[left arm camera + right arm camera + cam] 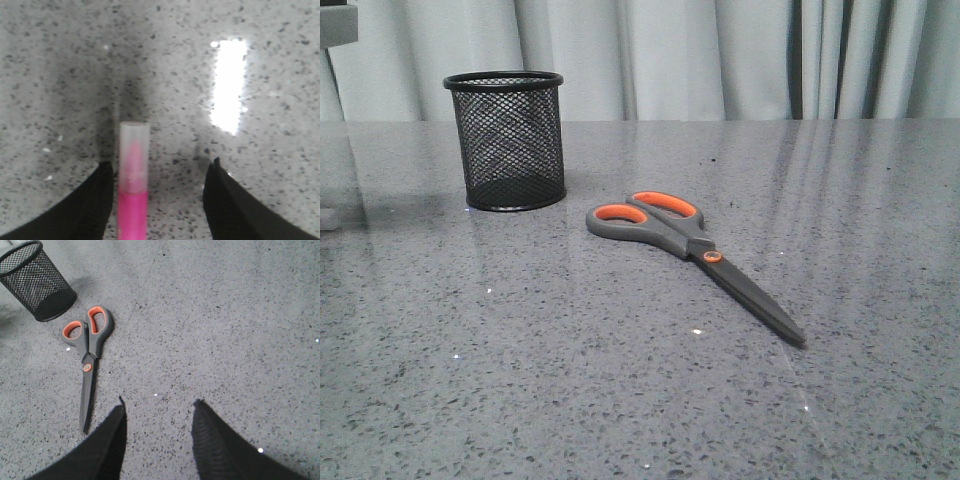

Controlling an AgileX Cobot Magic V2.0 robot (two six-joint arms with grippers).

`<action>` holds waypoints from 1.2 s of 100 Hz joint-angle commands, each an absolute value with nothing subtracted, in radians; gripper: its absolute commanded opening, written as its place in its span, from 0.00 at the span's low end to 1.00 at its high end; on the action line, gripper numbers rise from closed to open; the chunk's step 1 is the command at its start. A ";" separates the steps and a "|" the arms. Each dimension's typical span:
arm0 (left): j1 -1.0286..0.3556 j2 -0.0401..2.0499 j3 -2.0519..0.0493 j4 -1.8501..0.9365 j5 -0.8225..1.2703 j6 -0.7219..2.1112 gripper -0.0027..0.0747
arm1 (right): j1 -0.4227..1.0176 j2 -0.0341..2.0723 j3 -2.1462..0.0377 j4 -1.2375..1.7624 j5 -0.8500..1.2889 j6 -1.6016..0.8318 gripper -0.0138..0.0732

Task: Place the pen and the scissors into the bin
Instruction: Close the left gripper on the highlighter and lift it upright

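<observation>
Scissors (89, 362) closed, flat beside bin (36, 282); pincer (157, 407) apparently empty, spread.

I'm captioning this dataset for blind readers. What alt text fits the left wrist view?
A pink pen with a pale translucent cap lies on a speckled grey table, between the two black fingers of the open left gripper, close beside one finger. A bright glare patch reflects off the table beyond the other finger.

Glossy speckled stone-look table (620, 400); black wire-mesh bin (510, 140); matt grey scissors (695, 260); translucent plastic pen (133, 180) cap.
</observation>
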State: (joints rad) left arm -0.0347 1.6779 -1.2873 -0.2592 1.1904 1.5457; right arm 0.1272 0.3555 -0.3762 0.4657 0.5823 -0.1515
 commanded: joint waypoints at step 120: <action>-0.035 1.460 -1.379 -0.896 0.926 1.175 0.01 | 0.127 0.371 -0.400 0.477 0.601 -0.164 0.48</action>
